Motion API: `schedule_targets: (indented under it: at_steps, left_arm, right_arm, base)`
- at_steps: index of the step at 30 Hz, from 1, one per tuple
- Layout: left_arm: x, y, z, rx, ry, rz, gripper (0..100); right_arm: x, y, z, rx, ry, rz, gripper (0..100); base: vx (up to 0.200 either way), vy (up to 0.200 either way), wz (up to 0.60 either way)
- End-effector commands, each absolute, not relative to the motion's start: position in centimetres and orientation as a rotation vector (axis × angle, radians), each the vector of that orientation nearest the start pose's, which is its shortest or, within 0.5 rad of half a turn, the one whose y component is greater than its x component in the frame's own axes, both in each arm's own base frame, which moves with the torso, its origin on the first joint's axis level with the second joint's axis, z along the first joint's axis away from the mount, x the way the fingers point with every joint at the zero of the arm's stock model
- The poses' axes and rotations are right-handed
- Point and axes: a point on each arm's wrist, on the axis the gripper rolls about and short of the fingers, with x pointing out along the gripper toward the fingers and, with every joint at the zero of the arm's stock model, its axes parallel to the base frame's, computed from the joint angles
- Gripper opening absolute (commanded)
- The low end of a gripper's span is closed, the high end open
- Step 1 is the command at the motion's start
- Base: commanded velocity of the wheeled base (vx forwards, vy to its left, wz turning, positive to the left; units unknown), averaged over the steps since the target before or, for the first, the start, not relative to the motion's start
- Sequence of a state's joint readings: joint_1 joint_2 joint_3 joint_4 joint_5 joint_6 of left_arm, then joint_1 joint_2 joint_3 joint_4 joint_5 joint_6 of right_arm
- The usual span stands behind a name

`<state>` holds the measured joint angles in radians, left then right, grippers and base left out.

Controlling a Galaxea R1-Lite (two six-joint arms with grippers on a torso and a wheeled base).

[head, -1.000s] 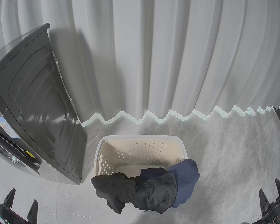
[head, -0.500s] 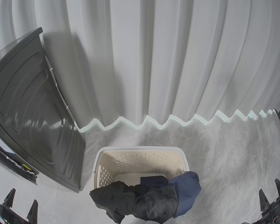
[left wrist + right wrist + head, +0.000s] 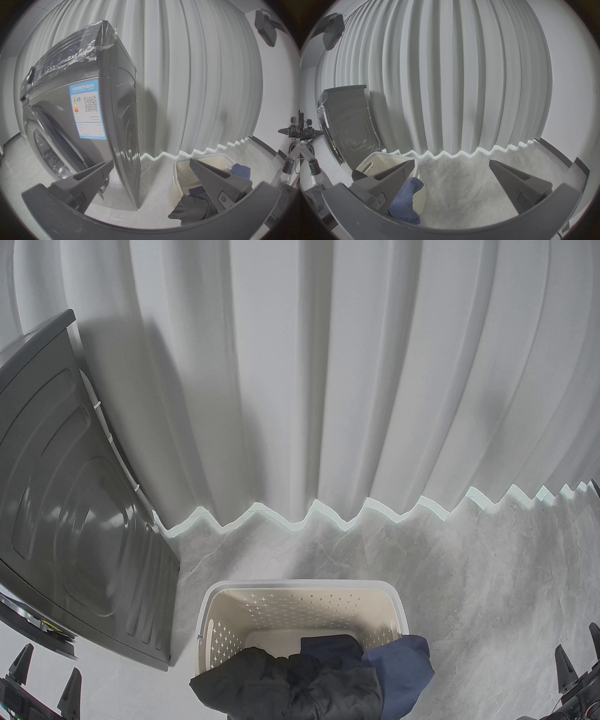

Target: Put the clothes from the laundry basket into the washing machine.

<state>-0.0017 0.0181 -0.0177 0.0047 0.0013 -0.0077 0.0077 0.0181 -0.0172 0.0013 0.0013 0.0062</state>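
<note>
Fingers (image 3: 90, 176) gape, both grippers (image 3: 151, 162) (image 3: 451, 161); one basket (image 3: 300, 584), one black garment (image 3: 281, 687), one blue garment (image 3: 403, 671).

Glossy metal washing machine (image 3: 69, 521), plastic laundry basket (image 3: 300, 584)

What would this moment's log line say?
left gripper open, empty | right gripper open, empty | black garment, blue garment draped over laundry basket rim | washing machine on robot's left

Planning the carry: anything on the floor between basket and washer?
No: bare floor lies between the basket and the washer, seen in the head and left wrist views.
</note>
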Motion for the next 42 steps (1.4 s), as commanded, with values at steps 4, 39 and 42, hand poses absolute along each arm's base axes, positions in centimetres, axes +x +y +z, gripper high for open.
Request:
schedule_targets:
  at_steps: [4, 39, 42]
  left_arm:
    - [-2.28, 0.01, 7.50, -0.009, 0.005, 0.000, 100]
    - [-2.29, 0.01, 7.54, -0.008, 0.003, 0.000, 100]
    - [-2.28, 0.01, 7.50, -0.006, 0.005, 0.000, 100]
  right_arm:
    - [-2.25, -0.01, 7.59, 0.008, 0.006, 0.009, 100]
    - [-2.25, -0.01, 7.59, 0.006, 0.006, 0.009, 100]
    - [-2.25, -0.01, 7.59, 0.006, 0.006, 0.009, 100]
  base:
    - [0.000, 0.000, 0.00]
    - [0.034, 0.000, 0.00]
    - [0.000, 0.000, 0.00]
